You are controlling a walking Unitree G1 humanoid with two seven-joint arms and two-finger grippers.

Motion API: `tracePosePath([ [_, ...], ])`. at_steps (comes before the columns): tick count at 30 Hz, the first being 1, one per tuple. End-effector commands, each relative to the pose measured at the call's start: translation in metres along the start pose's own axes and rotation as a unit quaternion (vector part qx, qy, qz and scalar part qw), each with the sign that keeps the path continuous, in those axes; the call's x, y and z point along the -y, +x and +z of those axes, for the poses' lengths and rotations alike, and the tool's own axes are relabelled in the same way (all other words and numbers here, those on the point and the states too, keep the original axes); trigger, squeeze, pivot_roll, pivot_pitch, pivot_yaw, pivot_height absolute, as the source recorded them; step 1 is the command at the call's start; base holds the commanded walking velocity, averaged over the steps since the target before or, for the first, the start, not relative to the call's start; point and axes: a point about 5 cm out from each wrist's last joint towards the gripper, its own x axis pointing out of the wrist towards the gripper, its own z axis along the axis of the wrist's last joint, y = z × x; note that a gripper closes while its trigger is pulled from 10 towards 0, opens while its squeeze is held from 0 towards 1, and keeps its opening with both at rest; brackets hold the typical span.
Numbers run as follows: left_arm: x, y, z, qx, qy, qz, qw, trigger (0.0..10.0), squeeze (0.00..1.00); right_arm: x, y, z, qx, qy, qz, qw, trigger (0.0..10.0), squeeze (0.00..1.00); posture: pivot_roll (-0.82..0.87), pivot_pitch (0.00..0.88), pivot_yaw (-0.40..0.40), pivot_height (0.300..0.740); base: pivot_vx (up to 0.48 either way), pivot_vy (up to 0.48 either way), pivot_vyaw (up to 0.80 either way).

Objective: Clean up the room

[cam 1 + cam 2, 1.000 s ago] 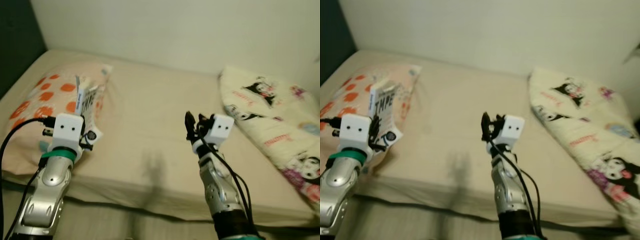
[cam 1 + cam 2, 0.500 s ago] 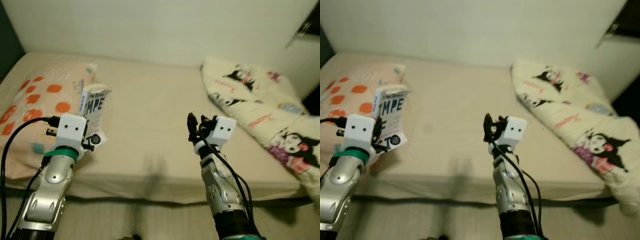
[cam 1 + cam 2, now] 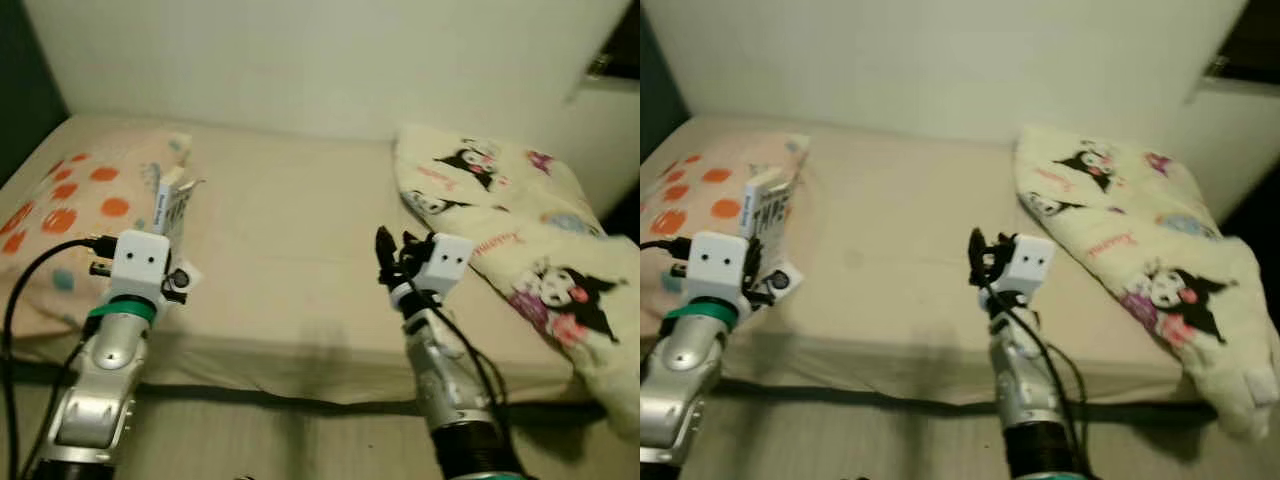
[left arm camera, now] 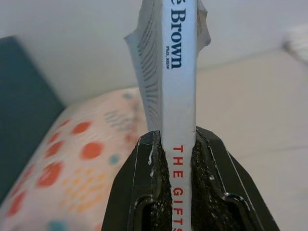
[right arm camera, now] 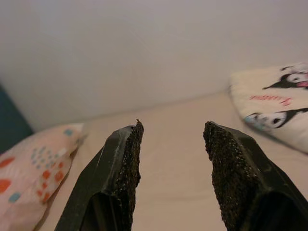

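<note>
Left gripper (image 4: 177,159) clamps book (image 4: 175,72) upright, above bed (image 3: 290,240) edge near pillow (image 3: 70,200); right gripper (image 5: 171,144) wide, empty; book lifted, not yet put away; blanket (image 3: 1120,240) prob. still to tidy.

A bed (image 3: 300,250) lies before the robot, against a wall (image 3: 320,60) behind it. On the bed's left end rests a pillow (image 3: 80,200); on its right end lies a blanket (image 3: 520,240), hanging over the near right corner. The left end effector (image 4: 177,159) holds a book (image 4: 175,72) upright above the bed's near edge, just beside the pillow. The right end effector (image 5: 173,144) hangs over the bed's middle, between pillow and blanket.
</note>
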Motion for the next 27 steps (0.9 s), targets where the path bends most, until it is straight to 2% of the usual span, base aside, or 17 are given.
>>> tracePosePath([
  [1, -0.0045, 0.0007, 0.0013, 0.003, 0.006, 0.015, 1.0, 10.0, 0.0, -0.0065, -0.0017, -0.0032, -0.01, 0.01, 0.018, 1.0, 10.0, 0.0, 0.13, 0.0, 0.013, 0.74, 0.285, 0.0, 0.0],
  [4, -0.0045, 0.0007, 0.001, 0.003, 0.006, 0.015, 1.0, 10.0, 0.0, -0.0084, -0.002, -0.0047, -0.016, 0.0, 0.027, 1.0, 10.0, 0.0, 0.13, 0.0, 0.013, 0.74, 0.282, 0.0, 0.0],
  [6, -0.0044, 0.0002, 0.0008, 0.002, 0.006, 0.015, 1.0, 10.0, 0.0, -0.0122, -0.0031, -0.0077, -0.024, -0.027, 0.04, 0.999, 10.0, 0.0, 0.14, 0.0, 0.011, 0.74, 0.264, 0.0, 0.79],
  [8, -0.0043, 0.0001, 0.0007, 0.001, 0.006, 0.016, 1.0, 10.0, 0.0, -0.0128, -0.0031, -0.0082, -0.024, -0.03, 0.04, 0.998, 10.0, 0.0, 0.14, 0.0, 0.011, 0.74, 0.263, 0.0, 0.78],
  [15, -0.0051, 0.0, -0.001, -0.001, 0.008, 0.024, 1.0, 10.0, 0.0, -0.0126, -0.0019, -0.0057, -0.018, -0.007, 0.04, 0.999, 10.0, 0.0, 0.14, 0.0, 0.01, 0.74, 0.265, 0.0, 0.11],
  [27, -0.0054, 0.0003, -0.0022, -0.004, 0.009, 0.026, 1.0, 10.0, 0.0, -0.0114, -0.0022, -0.0065, -0.023, -0.01, 0.036, 0.999, 10.0, 0.0, 0.14, 0.001, 0.006, 0.74, 0.253, 0.0, 0.0],
])
